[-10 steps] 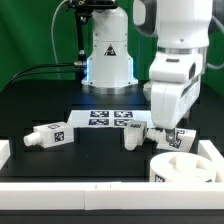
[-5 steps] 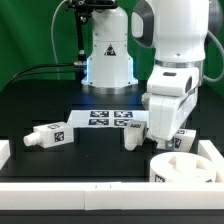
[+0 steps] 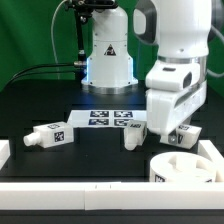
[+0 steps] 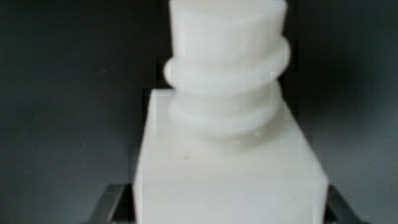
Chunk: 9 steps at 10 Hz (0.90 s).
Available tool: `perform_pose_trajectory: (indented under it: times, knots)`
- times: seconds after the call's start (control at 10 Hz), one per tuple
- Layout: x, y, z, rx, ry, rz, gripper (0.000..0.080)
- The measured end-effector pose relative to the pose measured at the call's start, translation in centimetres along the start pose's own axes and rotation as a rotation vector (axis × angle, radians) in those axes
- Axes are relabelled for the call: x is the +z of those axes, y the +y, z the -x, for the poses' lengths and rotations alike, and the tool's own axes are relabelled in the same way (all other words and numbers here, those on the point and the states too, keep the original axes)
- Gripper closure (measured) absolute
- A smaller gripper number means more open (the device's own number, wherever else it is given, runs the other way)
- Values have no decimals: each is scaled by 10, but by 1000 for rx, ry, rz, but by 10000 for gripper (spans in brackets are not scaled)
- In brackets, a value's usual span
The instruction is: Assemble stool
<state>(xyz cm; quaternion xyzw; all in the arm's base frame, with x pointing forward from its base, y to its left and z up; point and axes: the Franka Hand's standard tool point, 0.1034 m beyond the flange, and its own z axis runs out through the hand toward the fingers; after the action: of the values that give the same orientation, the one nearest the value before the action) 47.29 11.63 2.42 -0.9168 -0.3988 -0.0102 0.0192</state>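
Observation:
In the wrist view a white stool leg (image 4: 228,150) fills the frame, its blocky end between my gripper's (image 4: 228,208) dark fingers (image 4: 121,200), which press its two sides. In the exterior view the gripper (image 3: 170,130) is down at the table on the right, shut on that leg (image 3: 184,138), just behind the round white seat disc (image 3: 186,166). A second leg (image 3: 50,133) lies at the left, and a third (image 3: 133,138) sits by the marker board (image 3: 110,119). A fingertip shows below the hand in the exterior view.
The arm's white base (image 3: 108,55) stands behind the marker board. A low white wall (image 3: 70,186) runs along the front edge and up the exterior view's right side. Green curtain hangs behind. Black cables trail at the back left.
The jaws have shut from wide open onto the leg at the right. The hand stays low there, and the arm above it has shifted slightly.

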Motion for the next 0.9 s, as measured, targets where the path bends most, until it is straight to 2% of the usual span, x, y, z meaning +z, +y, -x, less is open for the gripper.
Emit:
perform_pose_trajectory:
  times: [0.1, 0.2, 0.3, 0.6, 0.7, 0.8, 0.9]
  knots:
    - [-3, -7, 3, 218, 9, -7, 479]
    - [-3, -8, 5, 287, 15, -10, 479]
    - [-3, 1, 6, 287, 37, 4, 479]
    - [-2, -2, 5, 479, 38, -7, 479]
    - [1, -12, 9, 666, 54, -14, 479]
    - [7, -29, 17, 791, 56, -18, 479]
    - [12, -39, 19, 884, 53, -23, 479]
